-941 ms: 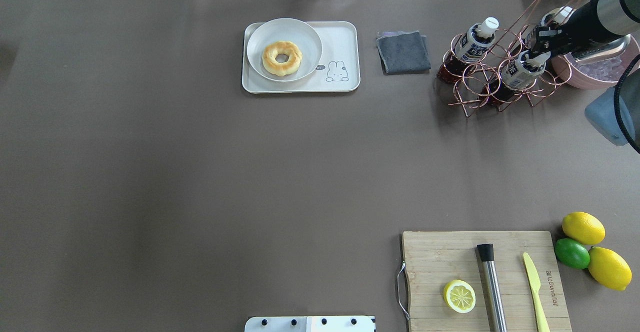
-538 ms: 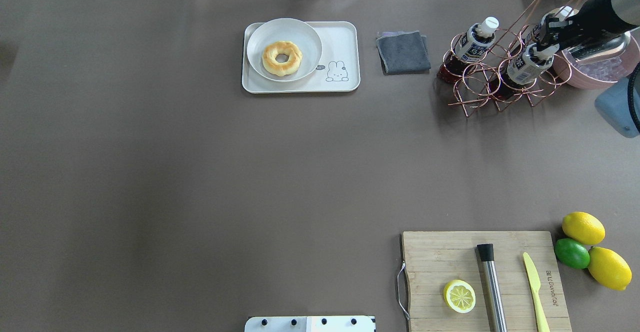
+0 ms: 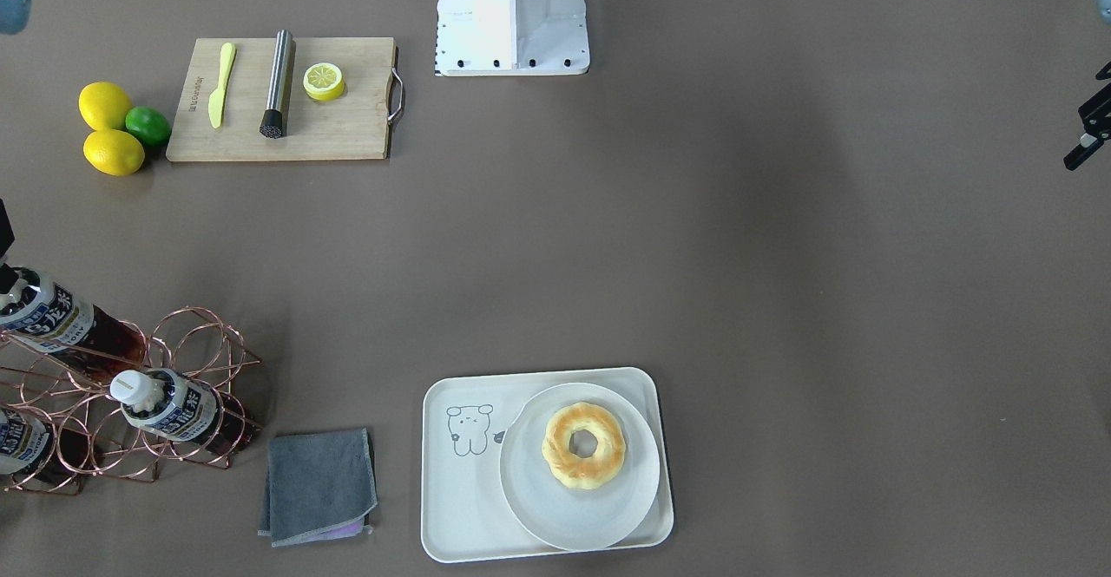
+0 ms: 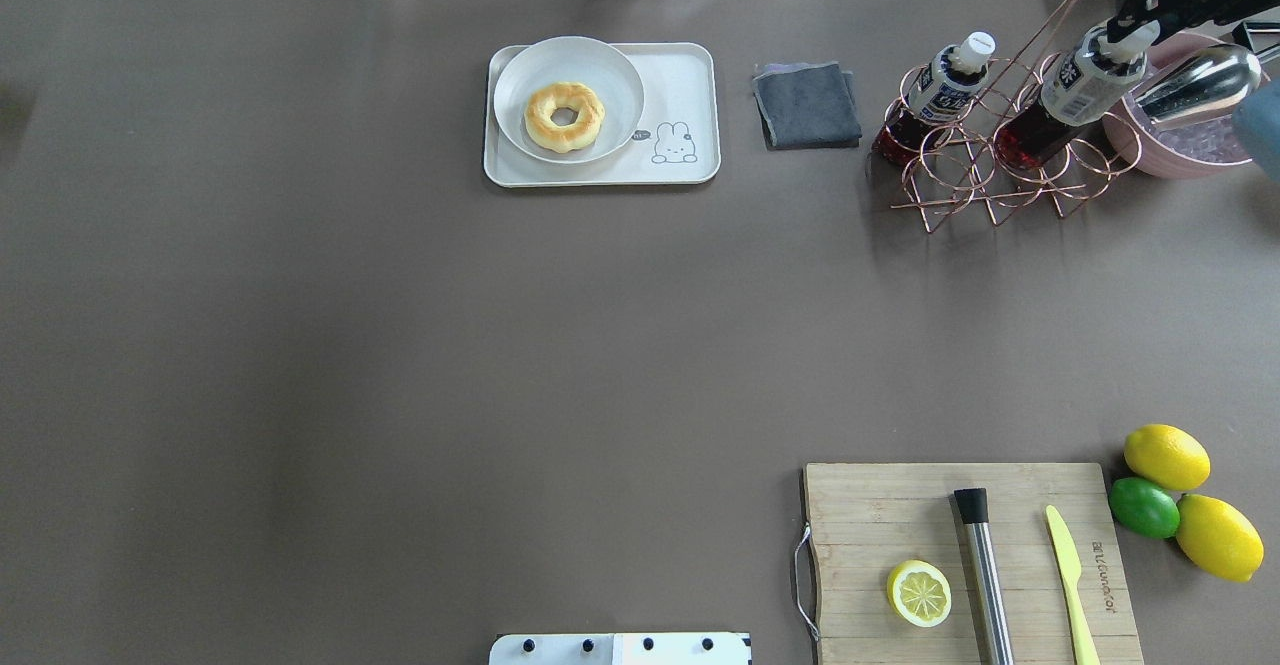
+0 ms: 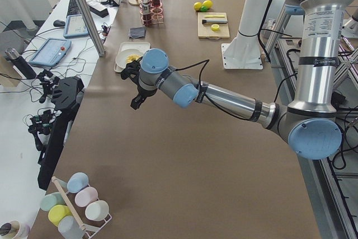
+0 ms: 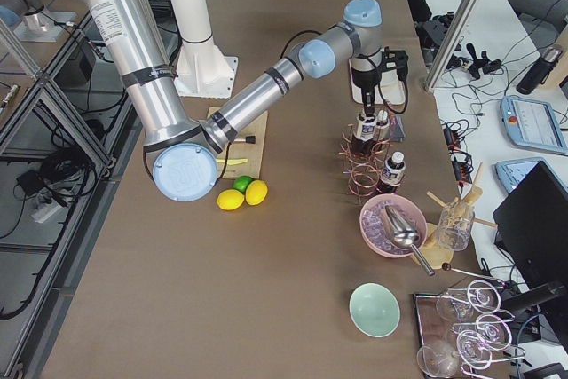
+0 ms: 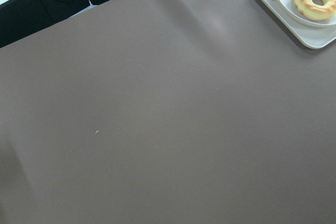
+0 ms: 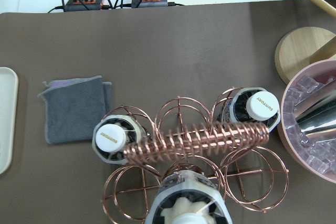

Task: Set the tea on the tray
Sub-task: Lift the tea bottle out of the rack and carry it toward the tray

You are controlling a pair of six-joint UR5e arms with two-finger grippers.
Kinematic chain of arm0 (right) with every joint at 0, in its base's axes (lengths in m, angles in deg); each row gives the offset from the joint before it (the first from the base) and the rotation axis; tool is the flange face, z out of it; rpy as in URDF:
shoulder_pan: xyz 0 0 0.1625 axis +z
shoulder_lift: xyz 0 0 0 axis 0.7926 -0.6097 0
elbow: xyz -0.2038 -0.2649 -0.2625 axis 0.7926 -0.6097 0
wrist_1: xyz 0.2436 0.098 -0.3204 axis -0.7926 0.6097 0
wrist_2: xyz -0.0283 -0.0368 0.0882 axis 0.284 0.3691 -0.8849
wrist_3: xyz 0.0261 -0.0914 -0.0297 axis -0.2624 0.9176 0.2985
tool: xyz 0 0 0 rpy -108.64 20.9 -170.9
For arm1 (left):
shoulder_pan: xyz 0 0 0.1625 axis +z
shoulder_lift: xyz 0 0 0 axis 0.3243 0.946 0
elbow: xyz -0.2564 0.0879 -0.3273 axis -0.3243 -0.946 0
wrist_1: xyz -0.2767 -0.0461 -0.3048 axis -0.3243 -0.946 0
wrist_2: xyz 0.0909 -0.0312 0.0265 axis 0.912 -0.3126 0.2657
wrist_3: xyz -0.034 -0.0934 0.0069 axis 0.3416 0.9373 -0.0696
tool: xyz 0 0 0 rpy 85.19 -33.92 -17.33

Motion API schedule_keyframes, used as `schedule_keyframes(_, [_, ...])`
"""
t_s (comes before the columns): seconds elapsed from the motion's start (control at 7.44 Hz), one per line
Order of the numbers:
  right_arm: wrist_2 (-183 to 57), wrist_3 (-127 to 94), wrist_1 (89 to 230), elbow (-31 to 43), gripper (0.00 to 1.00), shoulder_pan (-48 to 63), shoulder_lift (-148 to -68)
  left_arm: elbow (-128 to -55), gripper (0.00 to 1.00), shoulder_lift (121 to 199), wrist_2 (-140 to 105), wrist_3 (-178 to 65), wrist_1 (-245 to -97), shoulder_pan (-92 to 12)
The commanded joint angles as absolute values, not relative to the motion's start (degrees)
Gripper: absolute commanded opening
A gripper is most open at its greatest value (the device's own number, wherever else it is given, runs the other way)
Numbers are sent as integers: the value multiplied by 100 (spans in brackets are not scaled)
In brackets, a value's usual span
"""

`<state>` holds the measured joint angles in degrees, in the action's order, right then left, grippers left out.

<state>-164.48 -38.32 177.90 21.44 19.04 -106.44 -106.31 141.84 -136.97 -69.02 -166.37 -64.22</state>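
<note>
Copper rack: the wire rack (image 4: 1010,160) at upper right of the overhead view carries three bottles.
Step in hand: lifting; the tea (image 4: 1070,100) is partly out of its ring, tilted.
Right gripper: the right gripper (image 4: 1135,30) looks closed on the tea's cap, at the frame's upper right corner.
Left gripper: the left gripper (image 3: 1089,130) hangs at the right edge of the front view; it is open.
Next move: I judge the tea must clear the rack, then travel left to the tray (image 4: 690,70), onto the bare part beside the plate (image 4: 610,65).
Count: three bottles, one tray, one plate, one doughnut (image 4: 565,116), one cloth (image 4: 806,103).
</note>
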Motion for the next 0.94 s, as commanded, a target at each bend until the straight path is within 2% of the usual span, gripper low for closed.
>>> schedule_keyframes(0.0, [-16907,-3819,18936,2504,0,2219,-10038,-10637,99,14195,-13701,-6801,-16637,-6361])
schedule_keyframes(0.27, [-16960,-3932,20042,3153,0,1913,-9705,-10628,99,14257,-13692,-6800,-16620,-6361])
schedule_keyframes(0.81, [-16296,-7027,20452,2912,0,-60,-8177,-10611,99,14389,-13640,-6563,-16620,-6221])
